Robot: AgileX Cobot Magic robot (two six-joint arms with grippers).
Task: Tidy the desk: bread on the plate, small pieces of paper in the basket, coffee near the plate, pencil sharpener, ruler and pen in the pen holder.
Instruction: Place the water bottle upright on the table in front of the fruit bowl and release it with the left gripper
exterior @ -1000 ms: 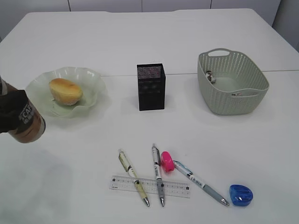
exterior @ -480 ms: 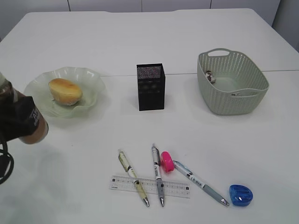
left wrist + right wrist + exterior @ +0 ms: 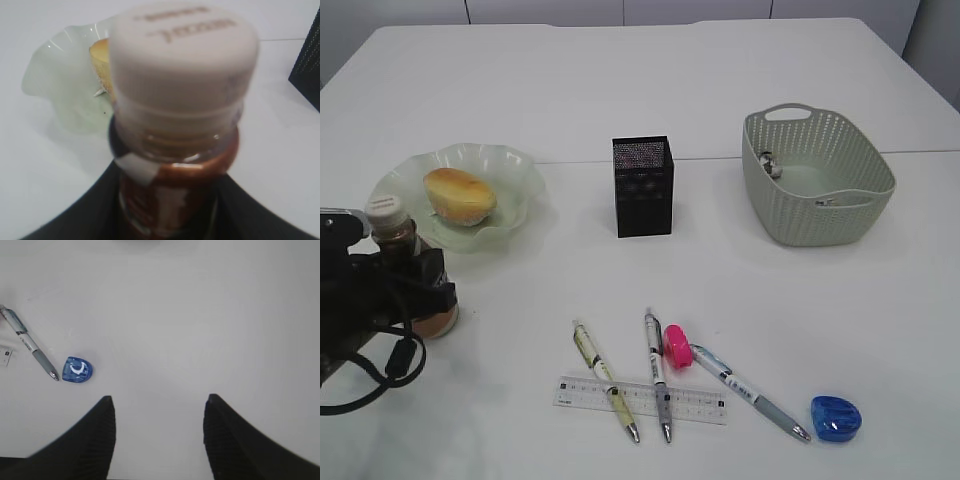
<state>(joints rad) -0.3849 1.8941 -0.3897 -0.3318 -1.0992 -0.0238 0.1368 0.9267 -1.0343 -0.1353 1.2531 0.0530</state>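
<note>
While upright, coffee (image 3: 412,275): cap up, long axis vertical, on desk (image 3: 740,80) just in front of plate (image 3: 510,175)
left gripper (image 3: 415,290): part-closed, gripping the coffee body
right gripper (image 3: 157,440): fingers wide apart, empty, above bare desk

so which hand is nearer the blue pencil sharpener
Right. The right hand hovers open high above the desk, to the right of the blue plastic sharpener; the left hand grips the brown coffee bottle far across.

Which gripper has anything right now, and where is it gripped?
The left gripper holds the coffee bottle around its body, below the cap. The right gripper is open, empty.
</note>
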